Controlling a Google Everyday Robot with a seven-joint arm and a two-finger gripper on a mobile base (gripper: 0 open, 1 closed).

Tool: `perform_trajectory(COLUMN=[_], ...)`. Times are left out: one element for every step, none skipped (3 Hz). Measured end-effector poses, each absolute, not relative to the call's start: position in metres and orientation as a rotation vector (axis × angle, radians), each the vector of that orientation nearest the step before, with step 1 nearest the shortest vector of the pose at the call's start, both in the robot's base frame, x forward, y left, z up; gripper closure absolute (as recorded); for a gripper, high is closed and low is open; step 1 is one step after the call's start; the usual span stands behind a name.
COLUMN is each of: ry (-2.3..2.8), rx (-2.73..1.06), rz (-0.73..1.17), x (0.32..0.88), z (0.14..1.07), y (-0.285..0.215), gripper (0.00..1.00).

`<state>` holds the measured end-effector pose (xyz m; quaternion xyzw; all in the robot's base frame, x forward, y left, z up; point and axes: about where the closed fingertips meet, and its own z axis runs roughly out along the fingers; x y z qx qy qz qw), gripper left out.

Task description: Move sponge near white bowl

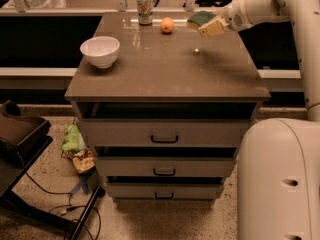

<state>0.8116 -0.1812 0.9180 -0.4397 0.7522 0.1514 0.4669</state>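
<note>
The robot's big white base (pixel 280 179) fills the lower right corner, and its arm (pixel 262 3) reaches in from the top right. Next biggest is the brown-topped cabinet (pixel 170 74) in the middle, with three drawers stacked down the front, each with a dark handle.

The white bowl (pixel 100 51) sits on the top near the left edge, with nothing around it. The gripper (pixel 221 22) is up over the back right part of the top, and its fingers are clamped on the sponge (pixel 205 23). The sponge is lifted off the surface, tilted, green side facing up and back, yellow foam facing the front. It's just right of the orange (pixel 167 25) and well apart from the bowl, roughly half the width of the top away.

A drink can (pixel 145 7) stands upright at the back edge, just left of the orange. On the floor to the left of the cabinet there's a crumpled green bag (pixel 73 138) and some cables (pixel 60 206).
</note>
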Motion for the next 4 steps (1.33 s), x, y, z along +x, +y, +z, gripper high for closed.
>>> perform_trajectory(ry=[1.849,1.844,1.788,1.729], rx=[-1.099,-1.109,-1.178,-1.297], rz=[0.379,0.382,0.398,0.435], x=[0.810,0.811,0.819,0.814], z=[0.918,0.917,0.921,0.941], y=[-0.177,-0.172,-0.136,-0.074], gripper=[1.00,1.00,1.00,1.00])
